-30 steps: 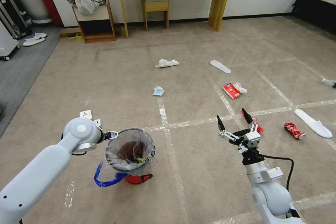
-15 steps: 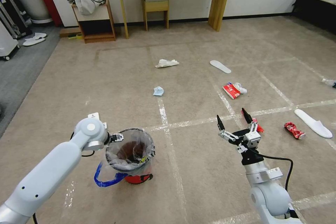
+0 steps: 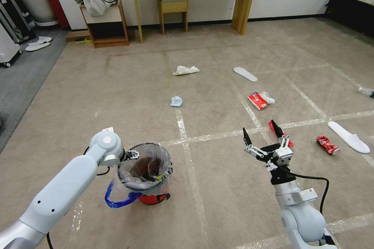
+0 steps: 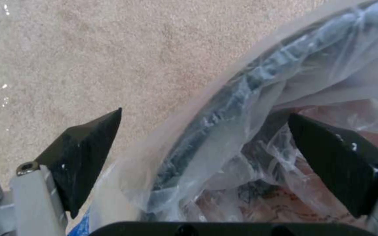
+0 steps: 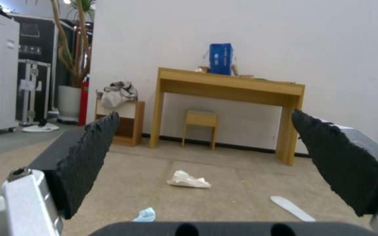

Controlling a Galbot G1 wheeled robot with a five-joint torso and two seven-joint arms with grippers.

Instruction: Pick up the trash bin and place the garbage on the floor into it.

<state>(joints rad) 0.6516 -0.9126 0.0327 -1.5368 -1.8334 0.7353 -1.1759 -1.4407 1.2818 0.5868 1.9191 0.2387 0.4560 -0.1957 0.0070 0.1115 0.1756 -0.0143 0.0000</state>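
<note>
1. Head view first: the trash bin (image 3: 146,171) is seen low and left of centre on the floor (image 3: 218,186), with its clear liner bunched over the rim and a blue drawstring loop (image 3: 117,198) hanging off at about 8 o'clock.
2. The left gripper (image 3: 132,155) is parked right at the bin's rim, at roughly 10 o'clock. In the left wrist view its fingers (image 4: 84,154) are spread wide, with the plastic-covered rim (image 4: 224,108) caught between them, one finger outside and one over the inside, not pinched.
3. The right gripper (image 3: 261,137) is held up at about 3 o'clock from the bin, well apart from it, fingers spread, nothing gripped.
4. Further out, garbage is scattered: a red wrapper (image 3: 274,126) just behind the right gripper, a crushed red can (image 3: 327,144), a red-and-white packet (image 3: 258,100), a pale-blue mask (image 3: 176,101), and crumpled white paper (image 3: 185,70) farthest.
</note>
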